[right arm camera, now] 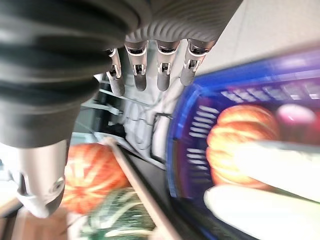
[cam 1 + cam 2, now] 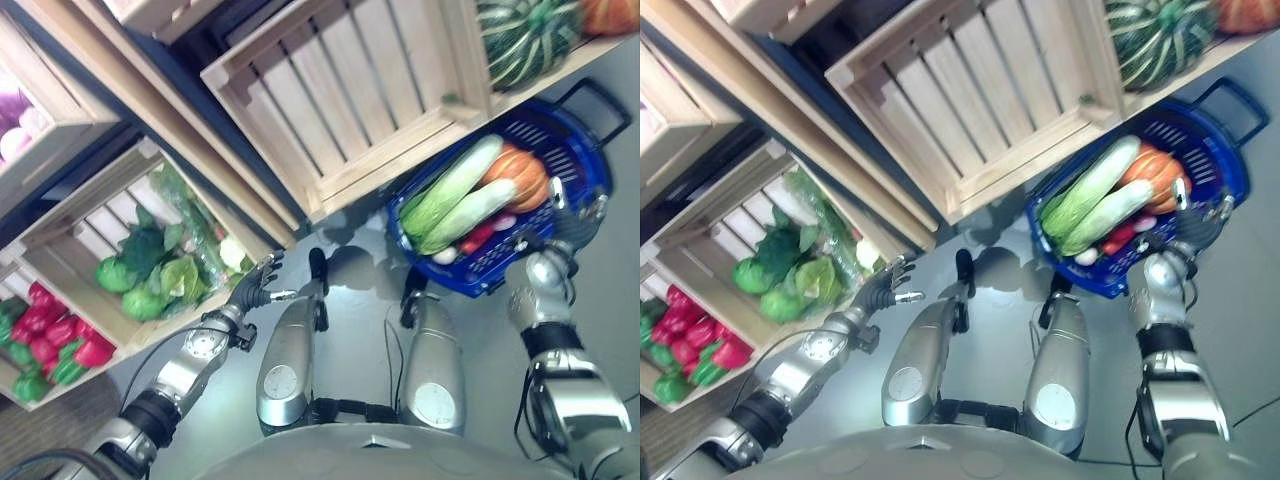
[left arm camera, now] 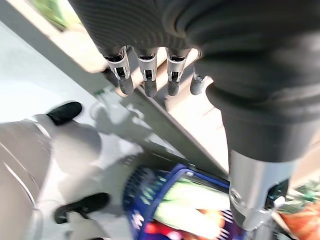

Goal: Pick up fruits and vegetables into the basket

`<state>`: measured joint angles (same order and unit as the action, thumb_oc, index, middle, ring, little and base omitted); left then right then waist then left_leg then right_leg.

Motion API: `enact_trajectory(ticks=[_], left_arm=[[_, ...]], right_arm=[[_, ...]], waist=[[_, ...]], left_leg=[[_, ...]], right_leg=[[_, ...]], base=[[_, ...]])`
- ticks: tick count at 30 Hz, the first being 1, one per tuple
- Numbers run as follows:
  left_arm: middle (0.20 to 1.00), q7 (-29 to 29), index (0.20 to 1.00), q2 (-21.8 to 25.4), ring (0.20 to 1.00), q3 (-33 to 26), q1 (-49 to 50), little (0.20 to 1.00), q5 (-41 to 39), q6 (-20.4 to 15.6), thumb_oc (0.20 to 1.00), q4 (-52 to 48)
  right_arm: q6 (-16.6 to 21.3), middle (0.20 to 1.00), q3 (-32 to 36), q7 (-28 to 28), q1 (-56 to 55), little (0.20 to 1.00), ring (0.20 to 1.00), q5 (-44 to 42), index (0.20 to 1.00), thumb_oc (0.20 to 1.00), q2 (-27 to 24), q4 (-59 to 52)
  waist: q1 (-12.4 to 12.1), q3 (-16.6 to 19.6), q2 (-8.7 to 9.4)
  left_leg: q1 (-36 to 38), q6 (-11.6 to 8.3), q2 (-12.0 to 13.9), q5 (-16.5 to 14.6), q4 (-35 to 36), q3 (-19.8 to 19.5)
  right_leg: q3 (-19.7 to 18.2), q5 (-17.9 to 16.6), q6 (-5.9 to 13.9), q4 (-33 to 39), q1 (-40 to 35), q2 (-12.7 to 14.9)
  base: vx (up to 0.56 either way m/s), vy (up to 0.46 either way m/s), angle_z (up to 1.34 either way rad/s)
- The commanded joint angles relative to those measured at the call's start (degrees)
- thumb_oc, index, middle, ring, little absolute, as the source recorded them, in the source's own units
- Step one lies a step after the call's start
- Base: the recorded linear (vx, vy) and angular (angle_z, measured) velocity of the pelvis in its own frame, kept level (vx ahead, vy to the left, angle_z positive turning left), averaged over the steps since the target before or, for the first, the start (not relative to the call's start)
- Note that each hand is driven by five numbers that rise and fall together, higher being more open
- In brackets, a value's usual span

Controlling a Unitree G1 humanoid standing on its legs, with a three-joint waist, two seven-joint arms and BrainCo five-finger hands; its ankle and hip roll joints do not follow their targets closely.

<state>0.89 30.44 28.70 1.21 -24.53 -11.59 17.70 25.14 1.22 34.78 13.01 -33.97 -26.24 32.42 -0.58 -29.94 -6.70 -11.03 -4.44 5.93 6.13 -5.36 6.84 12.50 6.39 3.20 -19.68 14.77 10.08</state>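
At far left, red peppers (image 2: 60, 335) lay in a low wooden crate (image 2: 130, 340) beside leafy green cabbages (image 2: 150, 275), and just right of that crate hung the left hand (image 2: 255, 285), fingers relaxed and holding nothing. Reaching for the cabbages, it could have snagged the crate's front rail. Farther right, the blue basket (image 2: 575, 150), already carrying two pale-green cabbages (image 2: 455, 195) and an orange pumpkin (image 2: 520, 175), sat just beyond the right hand (image 2: 570, 225), whose straight fingers hung empty over its rim.
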Motion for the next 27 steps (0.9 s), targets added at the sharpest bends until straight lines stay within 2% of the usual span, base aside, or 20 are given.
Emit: enact_trajectory(ticks=[1,5,7,9,12,13,16,17,23,26,27], left_arm=[[1.000,1.74,1.000,0.16,1.000,-3.30,5.36,1.000,4.47,-2.20,1.000,0.87],[1.000,3.13,1.000,-1.59,1.000,-4.68,6.74,1.000,6.51,-2.04,1.000,3.27],[1.000,4.13,1.000,-2.66,1.000,-5.15,7.13,1.000,7.35,-1.94,1.000,4.84],[1.000,5.13,1.000,-3.81,1.000,-5.39,6.92,1.000,7.69,-1.95,1.000,6.69],[1.000,6.37,1.000,-5.06,1.000,-5.72,5.89,1.000,8.01,-2.16,1.000,9.82],[1.000,7.26,1.000,-5.73,1.000,-6.09,5.19,1.000,8.34,-2.18,1.000,11.57],[1.000,8.01,1.000,-6.12,1.000,-6.47,4.49,1.000,8.25,-1.95,1.000,12.88],[1.000,10.02,1.000,-7.38,1.000,-7.27,2.77,1.000,7.18,-0.89,1.000,16.23],[1.000,16.97,1.000,-10.52,1.000,-7.84,-1.13,1.000,6.51,0.61,1.000,26.59],[1.000,18.84,1.000,-12.77,1.000,-8.17,-2.77,1.000,5.73,1.84,1.000,32.75],[1.000,19.63,1.000,-13.61,1.000,-8.52,-3.09,1.000,5.18,2.86,1.000,34.82]], right_arm=[[3.57,1.000,0.13,-1.80,-3.76,1.000,1.000,4.97,1.000,1.000,1.07,-5.97],[1.61,1.000,-1.54,-5.17,-7.76,1.000,1.000,8.11,1.000,1.000,3.00,-8.65],[-0.57,1.000,-3.85,-8.25,-9.56,1.000,1.000,10.80,1.000,1.000,3.95,-9.69],[-4.58,1.000,-7.00,-12.36,-10.53,1.000,1.000,14.11,1.000,1.000,4.16,-9.67],[-8.70,1.000,-11.14,-17.93,-10.95,1.000,1.000,16.86,1.000,1.000,4.59,-8.40],[-10.65,1.000,-13.12,-21.45,-11.02,1.000,1.000,18.49,1.000,1.000,4.75,-7.37],[-11.97,1.000,-14.55,-22.74,-11.08,1.000,1.000,19.84,1.000,1.000,4.77,-6.59],[-18.12,1.000,-17.61,-30.47,-10.86,1.000,1.000,18.61,1.000,1.000,5.54,-3.00],[-25.80,1.000,-23.13,-41.74,-9.94,1.000,1.000,19.23,1.000,1.000,9.49,12.34],[-26.58,1.000,-24.29,-43.78,-9.01,1.000,1.000,21.80,1.000,1.000,11.74,20.39],[-28.65,1.000,-24.53,-43.82,-8.85,1.000,1.000,22.13,1.000,1.000,12.31,22.46]], waist=[[1.20,6.93,5.00],[1.26,11.02,6.48],[1.30,13.60,7.20],[1.37,15.94,7.75],[1.44,17.94,8.23],[1.46,18.71,8.47],[1.43,19.16,8.64],[1.23,20.20,9.03],[-0.37,21.66,9.30],[-0.78,22.11,9.07],[-0.79,22.28,8.93]], left_leg=[[3.64,0.90,0.07,-6.27,-1.51,1.48],[6.94,0.97,0.25,-6.45,0.40,2.32],[8.88,1.01,0.38,-6.74,1.49,2.82],[10.67,1.03,0.36,-6.97,2.65,3.06],[12.68,0.98,0.33,-6.99,4.31,3.44],[13.31,0.91,0.29,-7.03,4.88,3.66],[13.76,0.87,0.23,-7.05,5.29,3.71],[14.84,0.75,0.07,-7.10,6.20,4.08],[16.48,0.97,-0.97,-7.32,7.63,3.79],[17.23,1.20,-1.71,-7.38,8.27,3.89],[17.55,1.33,-1.96,-7.42,8.44,3.98]], right_leg=[[-1.31,-4.57,3.11,7.86,-5.68,-0.61],[-1.67,-5.58,3.91,10.79,-9.12,-0.55],[-1.85,-6.09,4.47,12.19,-10.87,-0.32],[-2.09,-6.72,4.97,13.73,-12.43,-0.02],[-1.96,-7.27,5.47,15.25,-14.05,0.28],[-1.98,-7.50,5.70,15.90,-14.62,0.41],[-1.90,-7.70,5.85,16.37,-15.03,0.54],[-1.33,-8.20,6.17,17.68,-16.18,0.76],[0.84,-8.64,6.19,19.54,-18.39,0.70],[1.85,-8.94,6.06,20.56,-19.30,0.57],[1.99,-8.96,5.97,20.78,-19.61,0.49]], base=[[0.22,0.071,-0.16],[0.13,0.069,-0.11],[0.12,0.087,0.01],[0.09,0.107,0.04],[0.04,0.093,0.00],[0.00,0.071,-0.01],[-0.01,0.034,-0.02],[-0.03,0.051,-0.05],[-0.03,0.059,0.04],[-0.03,0.082,0.10],[-0.02,0.092,0.05]])
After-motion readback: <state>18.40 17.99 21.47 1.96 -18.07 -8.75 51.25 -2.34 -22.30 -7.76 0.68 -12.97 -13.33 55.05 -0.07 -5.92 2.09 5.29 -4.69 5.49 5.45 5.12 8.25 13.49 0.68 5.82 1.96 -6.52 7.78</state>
